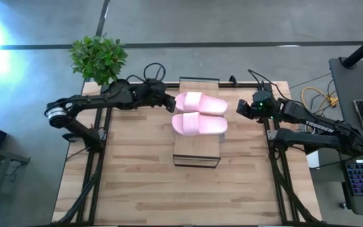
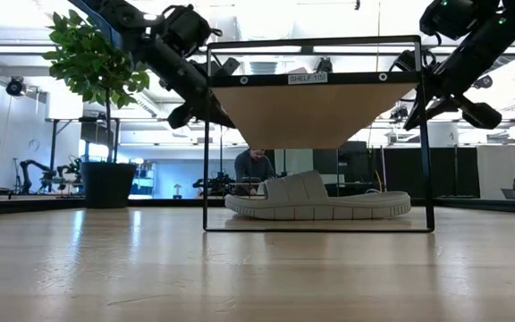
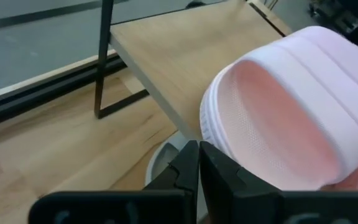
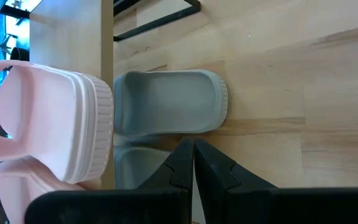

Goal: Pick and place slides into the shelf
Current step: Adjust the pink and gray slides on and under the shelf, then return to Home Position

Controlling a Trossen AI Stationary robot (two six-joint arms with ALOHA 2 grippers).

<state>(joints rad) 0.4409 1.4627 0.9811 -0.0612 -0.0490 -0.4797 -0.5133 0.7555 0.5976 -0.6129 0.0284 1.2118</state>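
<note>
Two pale pink slides lie side by side on the shelf's top (image 1: 197,149), soles down: the far one (image 1: 200,102) and the near one (image 1: 199,123). Two grey-green slides (image 2: 320,201) rest on the table under the shelf top; the right wrist view shows one (image 4: 169,109) beside the other (image 4: 135,167). My left gripper (image 1: 172,103) is shut, right at the far pink slide's left end. My right gripper (image 1: 238,107) is shut and empty, just right of the shelf and above the table. My left gripper (image 3: 199,149) stands with shut fingers, coming slanted down from the table's left, right at the ribbed sole edge of the far pink slide's left end (image 3: 207,124). I cannot tell whether they touch it. The slide lies flat on the shelf top.
A potted plant (image 1: 98,57) stands at the table's far left corner. The shelf's dark frame legs (image 2: 206,134) stand on the table. Bare tabletop (image 1: 169,195) lies near the front edge. A person (image 2: 255,168) sits in the room behind.
</note>
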